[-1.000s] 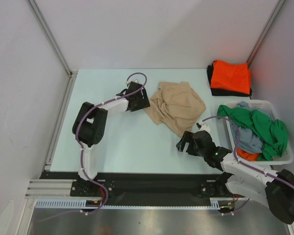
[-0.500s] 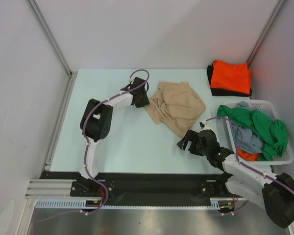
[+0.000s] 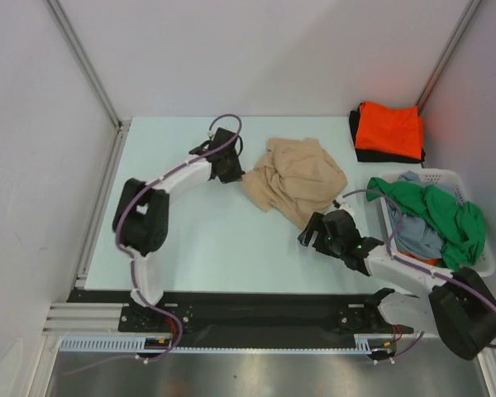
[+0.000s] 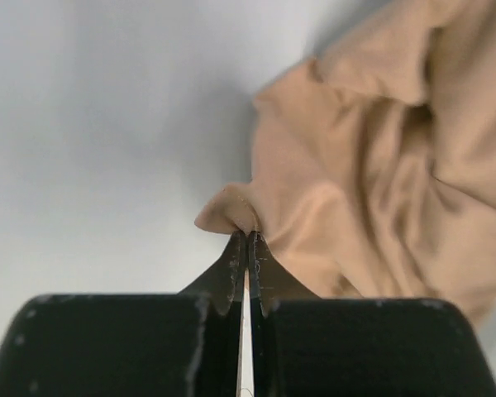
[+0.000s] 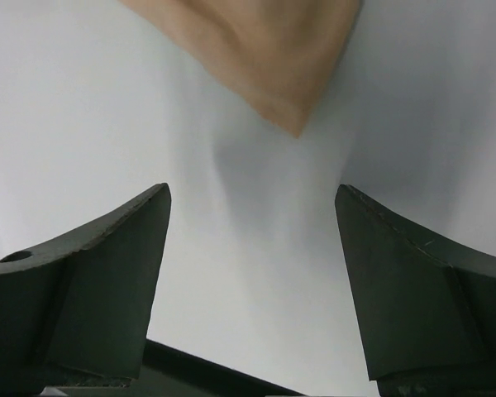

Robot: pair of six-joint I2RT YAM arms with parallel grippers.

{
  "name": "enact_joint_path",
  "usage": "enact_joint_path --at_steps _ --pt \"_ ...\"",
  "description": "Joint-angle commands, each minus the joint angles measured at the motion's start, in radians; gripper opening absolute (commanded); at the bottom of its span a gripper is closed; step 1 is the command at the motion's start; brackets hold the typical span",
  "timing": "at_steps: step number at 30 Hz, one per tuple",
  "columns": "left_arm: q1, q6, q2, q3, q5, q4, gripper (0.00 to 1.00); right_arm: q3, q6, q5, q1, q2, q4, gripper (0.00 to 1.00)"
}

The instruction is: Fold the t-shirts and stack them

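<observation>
The tan shirt (image 3: 302,174) lies in a bunched-up heap in the middle of the table (image 3: 190,240), a bit toward the far side. It is so crumpled that no long side can be told, but one pointed corner sticks out toward the near edge. The left gripper (image 3: 240,174) is at the shirt's left edge. In its wrist view the gripper (image 4: 246,241) is pinched tight on a small fold of the tan shirt (image 4: 372,165), with the rest of the cloth spreading away to the right. The right gripper (image 3: 308,235) sits just near of the pointed corner. In its wrist view the gripper (image 5: 252,240) has its jaws spread wide with bare table between them, and the corner of the tan shirt (image 5: 273,58) is just ahead, not touched. Lots of bare table lies to the left and near side of the shirt. To the right there is less room. A white basket (image 3: 442,174) stands there with a green shirt (image 3: 442,211) and a grey-blue shirt (image 3: 413,236) in it. In the far right corner an orange shirt (image 3: 388,130) lies folded on a black shirt (image 3: 355,132). Walls (image 3: 273,58) close in the table's far side.
</observation>
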Motion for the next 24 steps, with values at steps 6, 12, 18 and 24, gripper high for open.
enact_joint_path --at_steps 6,12,18,24 --pt "-0.010 -0.015 -0.425 -0.123 -0.063 -0.046 0.00 0.214 0.026 0.144 0.036 0.245 -0.117 0.85" --pt "-0.010 -0.027 -0.556 -0.198 -0.049 -0.055 0.00 0.336 0.018 0.154 0.033 0.426 -0.195 0.63" --pt "-0.008 -0.032 -0.658 -0.201 -0.044 -0.084 0.00 0.438 -0.017 0.177 -0.002 0.488 -0.229 0.46" --pt "-0.008 0.009 -0.754 -0.118 -0.061 -0.188 0.00 0.533 -0.080 0.246 -0.063 0.451 -0.275 0.00"
